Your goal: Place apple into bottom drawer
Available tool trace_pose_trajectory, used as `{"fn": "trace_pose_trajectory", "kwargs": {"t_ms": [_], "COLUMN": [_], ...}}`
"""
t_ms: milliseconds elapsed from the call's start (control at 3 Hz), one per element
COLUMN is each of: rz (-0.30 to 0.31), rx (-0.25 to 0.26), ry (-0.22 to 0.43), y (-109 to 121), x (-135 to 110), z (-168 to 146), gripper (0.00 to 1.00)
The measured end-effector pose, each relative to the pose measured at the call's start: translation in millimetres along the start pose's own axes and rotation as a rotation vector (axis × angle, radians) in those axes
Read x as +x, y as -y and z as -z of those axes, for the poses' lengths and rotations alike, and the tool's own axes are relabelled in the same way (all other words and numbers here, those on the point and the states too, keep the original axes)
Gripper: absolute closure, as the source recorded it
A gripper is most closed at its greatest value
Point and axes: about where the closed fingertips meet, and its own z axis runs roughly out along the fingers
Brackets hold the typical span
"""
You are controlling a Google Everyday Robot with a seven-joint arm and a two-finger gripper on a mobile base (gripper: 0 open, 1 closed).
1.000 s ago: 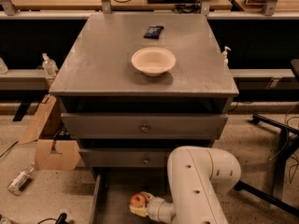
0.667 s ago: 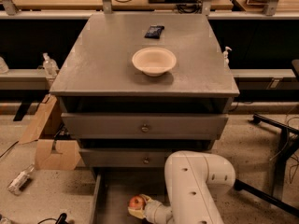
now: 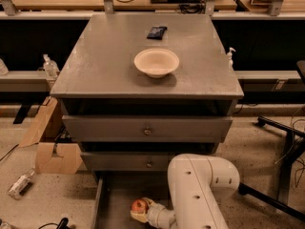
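- Camera view: at six o'clock, the gripper is letting go of the apple low inside the open bottom drawer.
- Placing step; next, I judge, withdraw.

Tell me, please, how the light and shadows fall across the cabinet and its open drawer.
Camera view: warm, even overhead light on the cabinet top, with no strong glare; the bowl throws a soft shadow toward the front edge; the recess under the top is dark; the bottom drawer is dimmer, and there the end effector sits at the apple.
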Motion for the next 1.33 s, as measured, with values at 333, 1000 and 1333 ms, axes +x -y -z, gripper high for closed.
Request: {"fn": "trace_pose_trajectory", "kwargs": {"t_ms": [333,1000,1333], "rz": [0.001,0.002,0.002], "rx": [-0.002,-0.004,-0.004], "ry": [0.002,0.004,0.004], "y": [-0.8,-1.9,-1.9], "x": [-1.1,-2.9,-2.9], "z": [-1.4,-3.7,-3.7], "gripper": [0.34,0.0,0.0]}}
